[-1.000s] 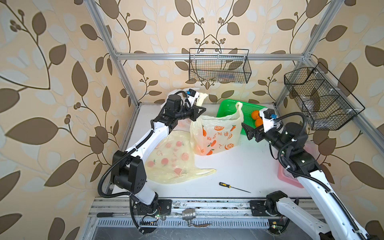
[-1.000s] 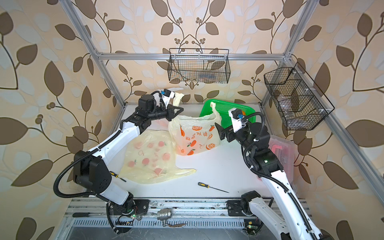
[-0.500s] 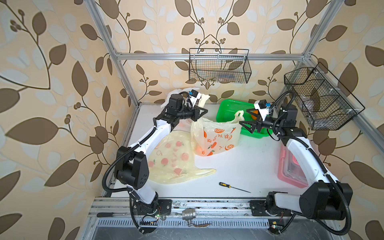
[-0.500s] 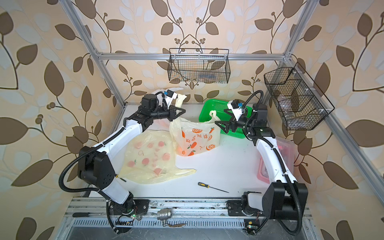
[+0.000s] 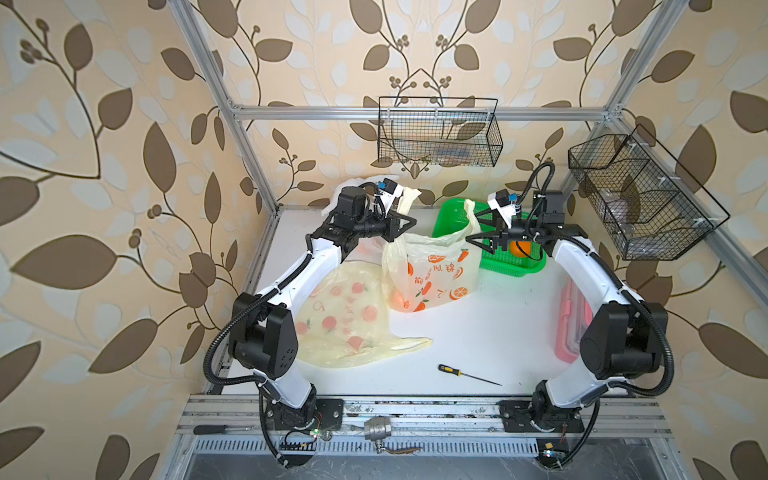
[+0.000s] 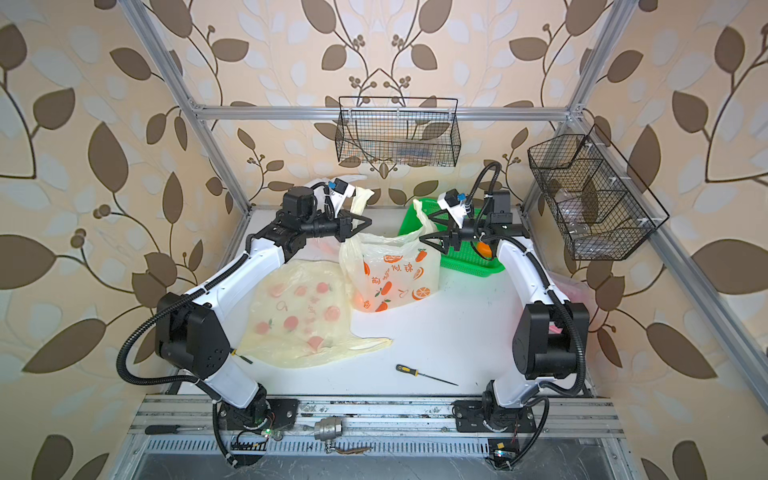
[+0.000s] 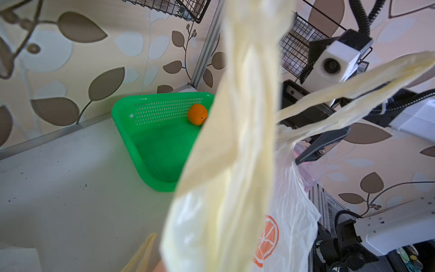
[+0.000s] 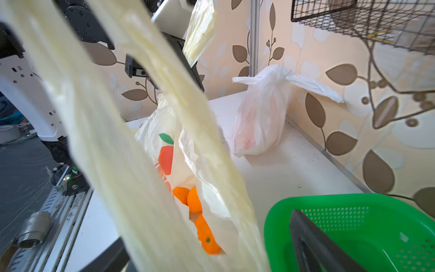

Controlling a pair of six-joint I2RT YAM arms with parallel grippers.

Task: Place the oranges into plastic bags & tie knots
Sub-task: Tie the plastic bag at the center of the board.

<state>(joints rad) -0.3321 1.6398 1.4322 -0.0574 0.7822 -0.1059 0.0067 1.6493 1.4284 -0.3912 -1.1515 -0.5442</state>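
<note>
When closing on the free strap, best to catch it low, close to the mouth of the printed bag, and bunched whole between the jaws rather than by one thin edge. After that, worth drawing both straps up and toward each other before any crossing, with the load resting on the table to spare the thin film. Judged the opening of the knot-tying step for this bag.

Jaws of the right gripper spread wide, straddling that strap, clamped on nothing; from its wrist, strap seen running between the two dark fingers. Jaws of the left gripper pinched together on the other strap, holding it up above the bag's mouth.

At the bottom of the printed bag, at least three oranges. Two more oranges left in the green basket, beside the bag. Far back on the table, a white bag already closed with a knot, strap ends sticking out sideways. Flat next to the left arm, a second yellow bag. Near the front edge, well apart, a screwdriver.
</note>
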